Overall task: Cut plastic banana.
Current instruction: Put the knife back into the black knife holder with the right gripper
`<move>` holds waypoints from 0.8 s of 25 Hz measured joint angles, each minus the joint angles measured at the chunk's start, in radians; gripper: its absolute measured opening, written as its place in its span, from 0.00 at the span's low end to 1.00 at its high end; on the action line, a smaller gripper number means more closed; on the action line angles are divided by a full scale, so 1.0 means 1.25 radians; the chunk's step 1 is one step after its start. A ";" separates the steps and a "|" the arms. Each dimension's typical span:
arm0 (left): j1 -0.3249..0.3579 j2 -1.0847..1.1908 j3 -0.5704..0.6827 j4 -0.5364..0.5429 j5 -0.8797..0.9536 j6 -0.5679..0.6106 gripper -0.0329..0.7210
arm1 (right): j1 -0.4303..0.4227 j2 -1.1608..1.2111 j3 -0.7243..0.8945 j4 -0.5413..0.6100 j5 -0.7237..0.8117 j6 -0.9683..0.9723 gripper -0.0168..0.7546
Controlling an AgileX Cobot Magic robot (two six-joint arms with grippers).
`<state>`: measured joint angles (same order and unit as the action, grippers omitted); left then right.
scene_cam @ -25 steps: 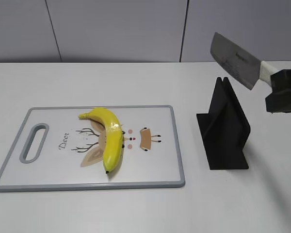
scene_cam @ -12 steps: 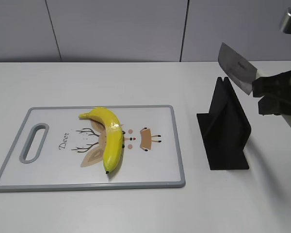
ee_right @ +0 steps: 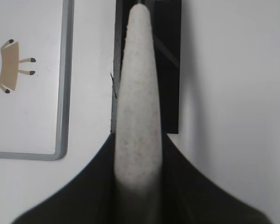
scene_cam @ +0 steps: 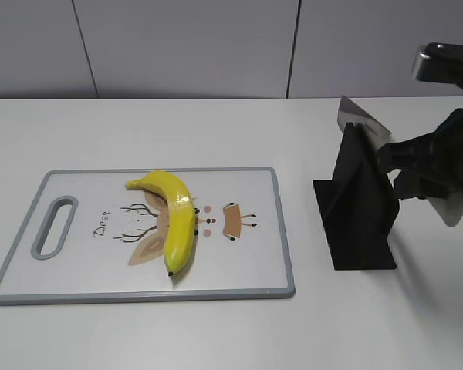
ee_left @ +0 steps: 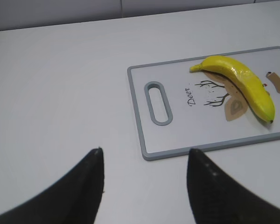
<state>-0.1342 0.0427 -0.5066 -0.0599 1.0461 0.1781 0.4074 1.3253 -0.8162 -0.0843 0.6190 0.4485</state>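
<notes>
The plastic banana (scene_cam: 177, 220) lies curved and glossy yellow on the white cutting board (scene_cam: 85, 262), whole, with its dark tip toward the front. It also shows in the left wrist view (ee_left: 242, 84). My right gripper (scene_cam: 418, 160) is shut on the pale handle (ee_right: 137, 107) of a cleaver-style knife. The knife's blade (scene_cam: 359, 119) sits partly inside the slot of the black knife stand (scene_cam: 359, 220). My left gripper (ee_left: 144, 156) is open and empty above bare table, left of the board (ee_left: 177, 133). It is out of the exterior view.
The board has a grey rim, a handle slot (scene_cam: 54, 226) at its left end and a deer print. The stand (ee_right: 170, 56) is to the right of the board's right edge (ee_right: 63, 93). A grey wall runs behind the white table.
My right gripper has carried the knife down and to the left. The blade has gone from raised above the stand to partly inside its slot. The banana has not moved.
</notes>
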 joint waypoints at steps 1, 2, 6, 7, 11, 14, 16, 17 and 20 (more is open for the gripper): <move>0.000 0.000 0.000 0.000 0.000 0.000 0.76 | 0.000 0.010 0.000 -0.001 -0.001 0.000 0.24; 0.000 0.000 0.000 0.000 0.000 0.000 0.76 | 0.000 0.020 0.000 -0.001 -0.004 0.000 0.24; 0.000 0.000 0.000 0.000 0.000 0.000 0.76 | 0.000 0.055 0.000 0.000 -0.013 0.000 0.24; 0.000 0.000 0.000 0.000 0.000 0.000 0.76 | 0.000 0.061 0.000 0.001 -0.015 0.000 0.24; 0.000 0.000 0.000 0.000 0.000 0.000 0.75 | 0.000 0.072 0.000 0.014 -0.021 0.001 0.27; 0.000 0.000 0.000 0.000 0.000 0.000 0.75 | 0.000 0.074 0.000 0.020 -0.022 0.001 0.54; 0.000 0.000 0.000 0.000 0.000 0.000 0.75 | 0.000 0.075 0.000 0.033 -0.022 0.001 0.75; 0.000 0.000 0.000 0.000 0.000 0.000 0.75 | 0.000 0.075 0.000 0.039 -0.022 0.000 0.82; 0.000 0.000 0.000 0.000 0.000 0.000 0.74 | 0.000 0.066 0.000 0.049 -0.021 -0.008 0.88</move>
<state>-0.1342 0.0427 -0.5066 -0.0599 1.0461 0.1781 0.4074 1.4072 -0.8162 -0.0234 0.5923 0.4391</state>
